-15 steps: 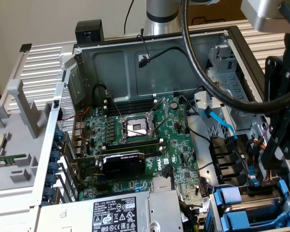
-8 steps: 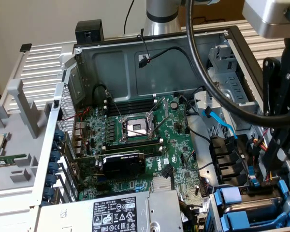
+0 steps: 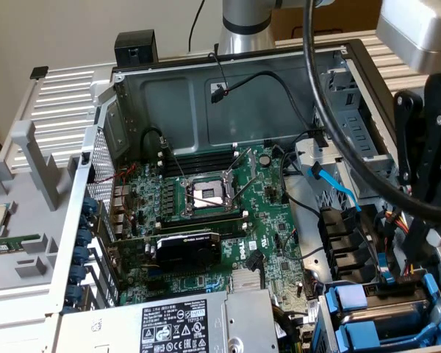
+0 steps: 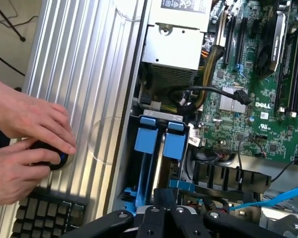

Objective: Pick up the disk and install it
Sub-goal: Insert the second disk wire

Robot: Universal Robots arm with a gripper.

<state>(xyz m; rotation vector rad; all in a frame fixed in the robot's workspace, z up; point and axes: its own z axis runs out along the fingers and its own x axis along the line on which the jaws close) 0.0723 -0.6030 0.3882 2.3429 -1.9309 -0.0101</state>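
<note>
Two bright blue plastic frames [image 4: 149, 141] [image 3: 350, 309] stand on edge side by side in the drive bay at the case's corner, with a thin pale metal strip [image 4: 158, 163] between them. No white label shows, so I cannot tell which frame carries the disk. My gripper [image 4: 165, 196] [image 3: 399, 285] reaches down into this bay. Its black fingers are shut together, tips right at the far end of the blue frames. Whether they pinch anything is hidden.
The silver power-supply box [image 3: 169, 323] sits beside the bay, with the green motherboard [image 3: 206, 191] beyond. A blue flat cable [image 3: 334, 187] and black cables cross near the bay. A person's hands [image 4: 25, 139] rest on a black knob on the ribbed metal table [image 4: 89, 74].
</note>
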